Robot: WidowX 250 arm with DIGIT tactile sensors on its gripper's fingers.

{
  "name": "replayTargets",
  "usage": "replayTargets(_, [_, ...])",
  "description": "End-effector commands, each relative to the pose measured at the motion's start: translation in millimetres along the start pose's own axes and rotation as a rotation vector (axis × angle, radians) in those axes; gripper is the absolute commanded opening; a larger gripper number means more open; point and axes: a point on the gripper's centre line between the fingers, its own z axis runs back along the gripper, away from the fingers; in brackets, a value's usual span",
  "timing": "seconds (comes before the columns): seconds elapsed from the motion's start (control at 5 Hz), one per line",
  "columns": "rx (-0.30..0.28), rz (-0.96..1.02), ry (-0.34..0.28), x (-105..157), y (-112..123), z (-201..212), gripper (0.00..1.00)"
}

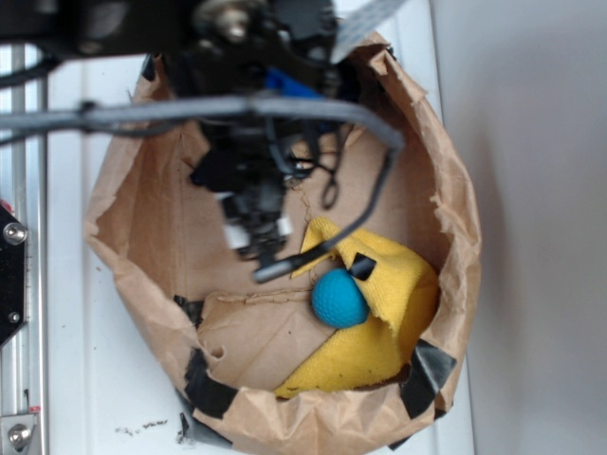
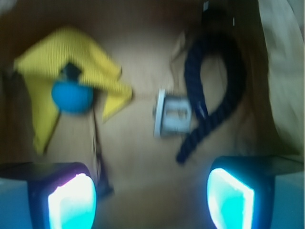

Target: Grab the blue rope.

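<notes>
The arm covers nearly all of the blue rope (image 1: 289, 87) in the exterior view. The wrist view is soft throughout (the metal clip (image 2: 172, 113) shows no detail), and its bottom edge cuts off both fingers (image 2: 71, 200).

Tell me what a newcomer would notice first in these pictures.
Probably the turquoise ball lying on the yellow cloth at the right of the brown paper bag. In the wrist view, the dark blue rope curves beside a metal clip, ahead of the open claw.
</notes>
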Motion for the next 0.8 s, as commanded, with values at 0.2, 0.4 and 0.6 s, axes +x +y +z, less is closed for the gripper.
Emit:
replayTargets(0.2, [0.081,0.048,-0.152,47.7,9.1,-53.5,1.00])
replayTargets(0.4, [0.124,0.038,-0.143,48.7,13.4,-74.8,1.00])
replayTargets(0.6, [0.123,0.041,-0.151,52.0,14.1,-77.1,1.00])
